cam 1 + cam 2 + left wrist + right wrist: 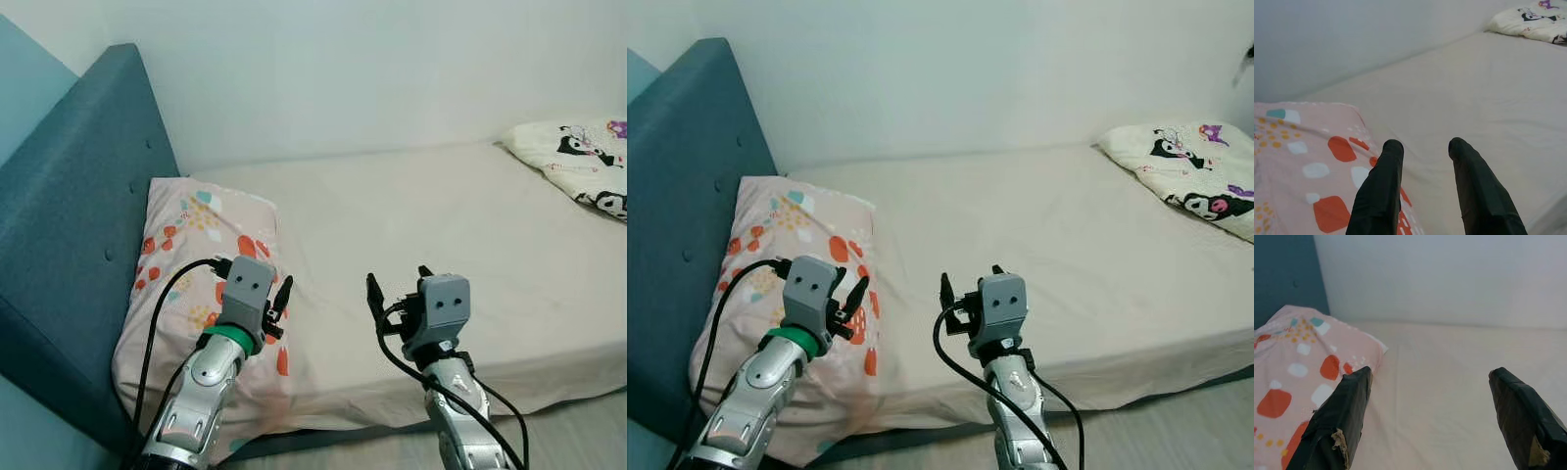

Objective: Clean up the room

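Pillow (201, 284), pink with orange, white and teal patches, lies at the head of the bed (441, 245) against the blue headboard (78, 225), while a white blanket (578, 162) printed with black cartoon figures sits bunched at the far corner by the wall (343, 69). Left gripper (277, 305) hovers over the pillow's inner edge, its fingers (1378, 196) a narrow gap apart and holding nothing. Right gripper (400, 287) hangs above the bare beige sheet near the bed's front edge, fingers (1339, 423) spread wide and empty.
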Robot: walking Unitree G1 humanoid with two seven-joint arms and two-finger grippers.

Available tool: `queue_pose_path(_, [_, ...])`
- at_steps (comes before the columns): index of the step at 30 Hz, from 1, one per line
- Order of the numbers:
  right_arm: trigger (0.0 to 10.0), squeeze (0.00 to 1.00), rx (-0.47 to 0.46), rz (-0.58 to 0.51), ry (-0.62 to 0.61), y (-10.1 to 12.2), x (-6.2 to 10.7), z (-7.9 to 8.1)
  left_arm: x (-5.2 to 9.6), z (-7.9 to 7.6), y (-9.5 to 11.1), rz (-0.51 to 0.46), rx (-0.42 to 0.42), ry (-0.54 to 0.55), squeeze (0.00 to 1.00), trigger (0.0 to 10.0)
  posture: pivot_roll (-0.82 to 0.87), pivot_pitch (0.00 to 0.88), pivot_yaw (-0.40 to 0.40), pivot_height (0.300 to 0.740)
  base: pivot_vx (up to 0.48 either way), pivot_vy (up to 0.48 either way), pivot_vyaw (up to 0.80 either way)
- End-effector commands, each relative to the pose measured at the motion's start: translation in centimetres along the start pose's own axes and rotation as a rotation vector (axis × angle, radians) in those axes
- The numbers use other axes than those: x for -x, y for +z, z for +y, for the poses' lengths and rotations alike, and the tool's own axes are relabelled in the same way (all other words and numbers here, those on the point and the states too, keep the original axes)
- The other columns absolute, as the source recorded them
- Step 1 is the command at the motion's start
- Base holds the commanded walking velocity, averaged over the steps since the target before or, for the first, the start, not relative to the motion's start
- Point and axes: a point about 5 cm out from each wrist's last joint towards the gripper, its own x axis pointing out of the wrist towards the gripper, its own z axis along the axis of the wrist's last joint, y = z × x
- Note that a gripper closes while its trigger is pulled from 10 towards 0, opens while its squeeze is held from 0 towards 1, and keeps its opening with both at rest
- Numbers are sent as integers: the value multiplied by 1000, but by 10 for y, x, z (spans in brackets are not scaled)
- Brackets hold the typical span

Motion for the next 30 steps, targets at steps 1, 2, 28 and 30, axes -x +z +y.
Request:
queue_pose_path(1, [10000, 0, -4, 9, 6, -3, 1, 1, 3, -2, -4, 10, 3, -9, 0, 10000, -139, 33, 50, 740, 0, 0, 0])
queue_pose_path(2, [10000, 0, -4, 9, 6, -3, 1, 1, 3, -2, -4, 9, 3, -9, 0, 10000, -138, 33, 49, 740, 0, 0, 0])
queue_pose_path(28, [10000, 0, -10, 14, 4, -5, 2, 3, 2, -1, -4, 12, 6, -8, 0, 10000, -134, 36, 54, 740, 0, -408, 0])
queue_pose_path(30, [10000, 0, -10, 15, 4, -5, 2, 3, 2, -1, -4, 11, 6, -8, 0, 10000, -134, 36, 54, 740, 0, -472, 0])
